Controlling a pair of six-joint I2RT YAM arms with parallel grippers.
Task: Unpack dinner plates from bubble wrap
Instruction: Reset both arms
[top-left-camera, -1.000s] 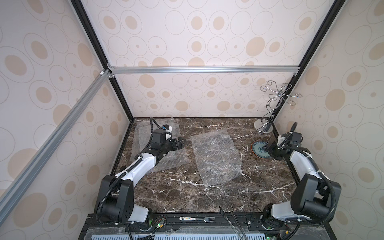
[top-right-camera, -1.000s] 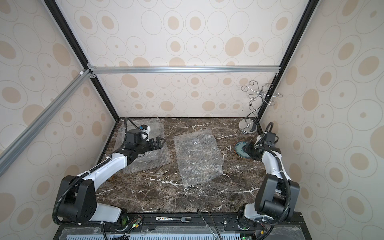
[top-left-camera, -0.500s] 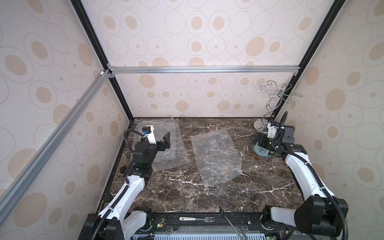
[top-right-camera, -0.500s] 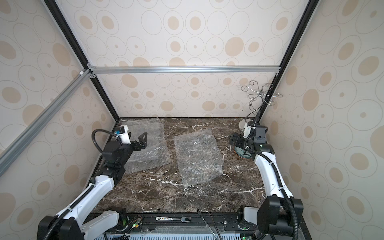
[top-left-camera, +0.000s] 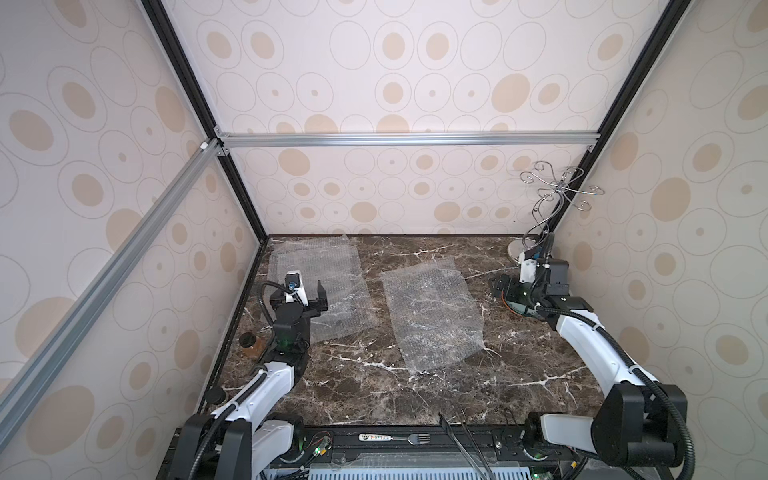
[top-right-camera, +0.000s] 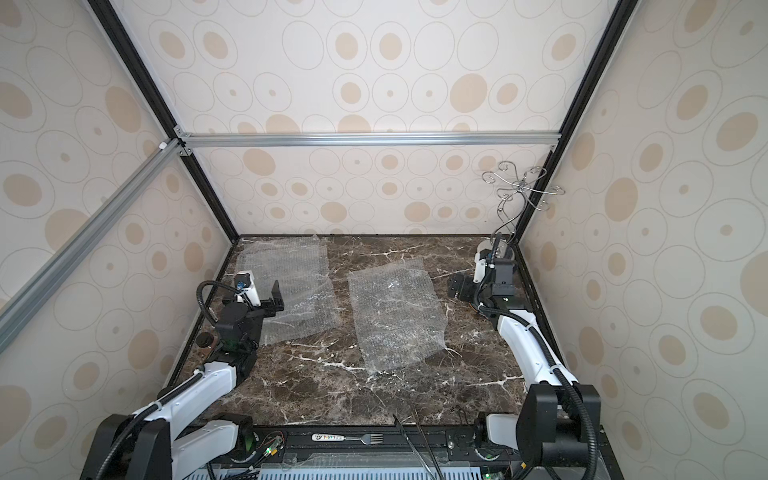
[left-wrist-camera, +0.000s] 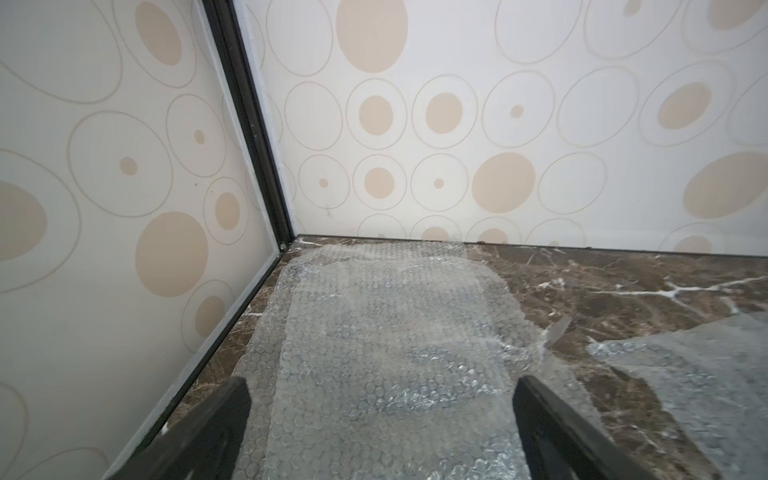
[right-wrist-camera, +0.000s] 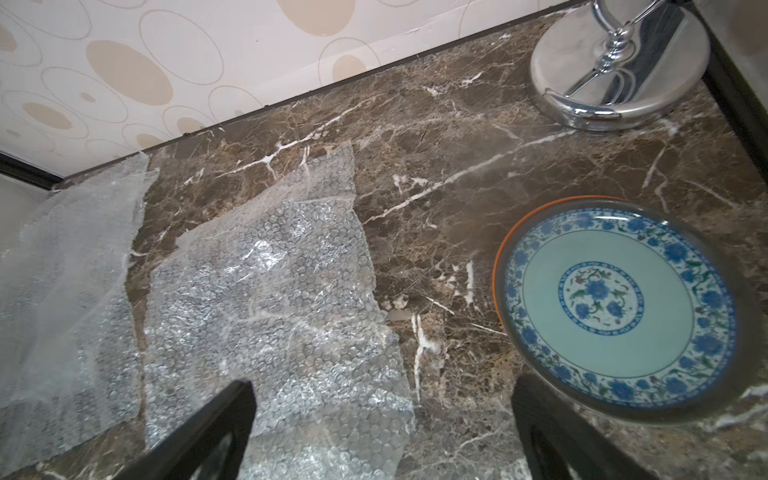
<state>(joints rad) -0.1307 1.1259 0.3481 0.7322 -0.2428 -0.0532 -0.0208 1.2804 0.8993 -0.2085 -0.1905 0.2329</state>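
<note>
We see the right gripper (right-wrist-camera: 384, 382) spread wide and empty above the brown marble tabletop (right-wrist-camera: 436, 208). Just beside one jaw lies a round grey-rimmed dinner plate (right-wrist-camera: 615, 307), blue flowers on pale green, with an orange plate edge (right-wrist-camera: 494, 270) showing beneath it, both clear of wrapping. Under the other jaw spreads a clear crumpled bubble wrap sheet (right-wrist-camera: 270, 291); farther ahead stands a chrome round-based stand (right-wrist-camera: 615, 70). The left gripper (left-wrist-camera: 380, 382), likewise released, hovers over a second bubble wrap sheet (left-wrist-camera: 386, 332), lying flat.
</note>
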